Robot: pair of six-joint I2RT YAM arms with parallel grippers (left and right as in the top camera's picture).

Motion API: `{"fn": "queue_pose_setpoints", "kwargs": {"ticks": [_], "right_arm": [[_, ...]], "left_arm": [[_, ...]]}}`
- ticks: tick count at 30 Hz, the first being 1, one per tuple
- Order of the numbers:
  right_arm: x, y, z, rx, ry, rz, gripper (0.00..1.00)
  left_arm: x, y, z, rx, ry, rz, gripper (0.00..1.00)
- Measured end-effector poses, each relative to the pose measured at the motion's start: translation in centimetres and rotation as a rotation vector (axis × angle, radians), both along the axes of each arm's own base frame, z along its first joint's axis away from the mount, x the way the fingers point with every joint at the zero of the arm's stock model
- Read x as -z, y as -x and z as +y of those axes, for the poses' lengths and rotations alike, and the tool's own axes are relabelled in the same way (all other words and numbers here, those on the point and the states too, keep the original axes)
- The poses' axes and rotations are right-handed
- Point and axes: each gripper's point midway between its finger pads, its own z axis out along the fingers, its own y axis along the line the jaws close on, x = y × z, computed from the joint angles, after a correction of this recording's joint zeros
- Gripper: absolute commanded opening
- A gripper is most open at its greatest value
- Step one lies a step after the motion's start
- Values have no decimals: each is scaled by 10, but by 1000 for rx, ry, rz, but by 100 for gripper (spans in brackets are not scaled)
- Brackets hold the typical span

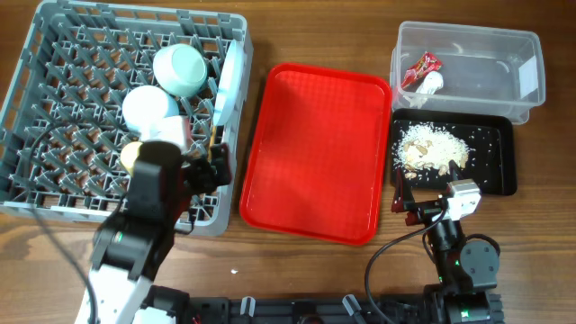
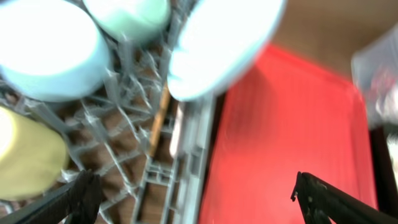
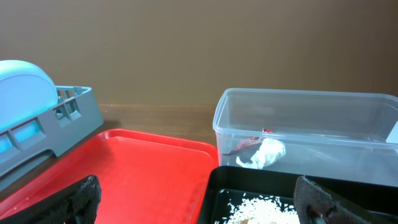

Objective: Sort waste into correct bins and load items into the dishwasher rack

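Nearly all of the sorting looked done. The red snack wrapper (image 1: 421, 67) and the white tissue wad (image 1: 434, 84) lay together in the clear tub (image 1: 504, 54) at the far right, and the crumbly food scraps (image 1: 432, 148) sat heaped in the black tray (image 1: 497, 160) just near of it. At the left, the dishwasher rack (image 1: 135, 13) held a far bowl (image 1: 180, 68), a nearer bowl (image 1: 148, 106), the plate (image 1: 232, 85) standing on edge along its right side, and the yellow cup (image 2: 25, 158) at the near side. The red serving tray (image 1: 315, 153) between rack and bins carried nothing, so little or nothing seemed left to move. From above, the left arm hid much of the rack's near right corner. The left wrist view looked into that corner and showed the wooden chopstick (image 2: 158, 121) lying among the pegs by the rack's right wall. A pale strip touching it may have been the fork, but blur made that uncertain. The same view showed the left gripper (image 2: 199, 199) spread wide with nothing between its fingers, above the rack's right edge. The right wrist view gave a low side look through the tub wall at the tissue and wrapper. It also showed the right gripper (image 3: 202, 202) spread and holding nothing, near of the black tray.
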Motion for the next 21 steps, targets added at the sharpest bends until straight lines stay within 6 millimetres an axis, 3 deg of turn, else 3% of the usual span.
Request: {"fn": "queue_pose_setpoints", "kwargs": {"ticks": [3, 10, 14, 21], "right_arm": [[0, 0, 0, 0, 0, 0, 100], [0, 0, 0, 0, 0, -1, 100], [0, 0, 0, 0, 0, -1, 100], [0, 0, 0, 0, 0, -1, 100]], "left_arm": [[5, 5, 20, -62, 40, -117, 100], [23, 23, 47, -135, 92, -356, 100], [23, 28, 54, -151, 103, -489, 100], [3, 32, 54, -100, 12, -704, 100]]}}
